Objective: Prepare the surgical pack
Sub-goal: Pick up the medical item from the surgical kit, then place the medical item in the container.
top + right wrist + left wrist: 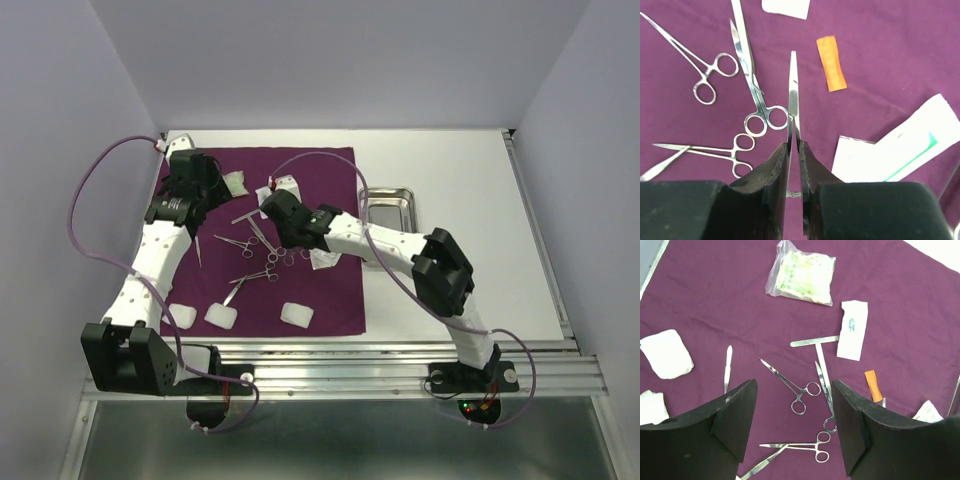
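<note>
The right claw (794,146) is pinched shut on slim pointed steel forceps (793,85) (seen edge-on) over the middle of the deep-purple cloth drape (890,55), with ring-handled steel scissors (756,90) lying on the drape beside them. The left claw (795,425) hangs wide open, holding nothing, near the drape's far-left corner.

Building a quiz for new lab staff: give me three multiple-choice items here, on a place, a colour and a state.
1. Relative to the purple drape, the steel tray sits: A on it; B beside it, on the white table; C under it.
2. The small strip is: A orange; B green; C blue.
3. The right end effector is: A wide open; B shut on a steel instrument; C shut on the tray.
Answers: B, it lies off the cloth; A, plain in the right wrist view; B, it clamps the thin blades.
</note>
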You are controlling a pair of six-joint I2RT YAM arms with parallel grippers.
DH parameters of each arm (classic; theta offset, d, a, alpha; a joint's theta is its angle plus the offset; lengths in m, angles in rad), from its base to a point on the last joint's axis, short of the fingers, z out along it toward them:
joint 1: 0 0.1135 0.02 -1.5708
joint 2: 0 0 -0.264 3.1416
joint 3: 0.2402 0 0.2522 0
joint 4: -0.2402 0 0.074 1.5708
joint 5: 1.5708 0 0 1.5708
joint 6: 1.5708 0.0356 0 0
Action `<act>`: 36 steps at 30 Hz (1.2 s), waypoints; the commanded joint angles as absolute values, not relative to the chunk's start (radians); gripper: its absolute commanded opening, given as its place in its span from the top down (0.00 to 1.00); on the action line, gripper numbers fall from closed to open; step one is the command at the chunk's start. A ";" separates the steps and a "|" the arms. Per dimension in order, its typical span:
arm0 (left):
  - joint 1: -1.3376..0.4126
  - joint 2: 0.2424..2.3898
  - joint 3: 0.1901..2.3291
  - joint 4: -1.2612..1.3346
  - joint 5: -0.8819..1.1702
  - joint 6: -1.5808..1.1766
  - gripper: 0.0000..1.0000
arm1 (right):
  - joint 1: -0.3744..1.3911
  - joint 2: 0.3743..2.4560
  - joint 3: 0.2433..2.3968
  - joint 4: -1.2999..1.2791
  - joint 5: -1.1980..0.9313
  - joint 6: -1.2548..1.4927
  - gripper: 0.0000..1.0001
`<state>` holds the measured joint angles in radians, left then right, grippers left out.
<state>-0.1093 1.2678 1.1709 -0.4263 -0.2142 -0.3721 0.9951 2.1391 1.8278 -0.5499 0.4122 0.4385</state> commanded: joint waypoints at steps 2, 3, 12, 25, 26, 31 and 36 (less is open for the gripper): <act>-0.106 1.224 1.158 -0.417 -0.225 -0.359 0.28 | 0.979 2.065 1.813 -0.525 0.449 0.446 0.96; -0.104 1.223 1.158 -0.419 -0.224 -0.359 0.28 | 0.967 2.059 1.809 -0.525 0.451 0.448 0.96; -0.104 1.229 1.166 -0.414 -0.216 -0.364 0.28 | 0.881 1.930 1.681 -0.512 0.480 0.454 0.96; -0.106 1.259 1.161 -0.400 -0.190 -0.370 0.28 | 0.663 1.721 1.379 -0.477 0.492 0.439 0.95; -0.104 1.261 1.161 -0.400 -0.190 -0.371 0.28 | 0.652 1.714 1.364 -0.471 0.491 0.437 0.95; -0.104 1.266 1.149 -0.396 -0.186 -0.374 0.28 | 0.608 1.710 1.293 -0.430 0.479 0.416 0.95; -0.104 1.276 1.129 -0.390 -0.179 -0.385 0.28 | 0.598 1.776 1.270 -0.396 0.489 0.394 0.95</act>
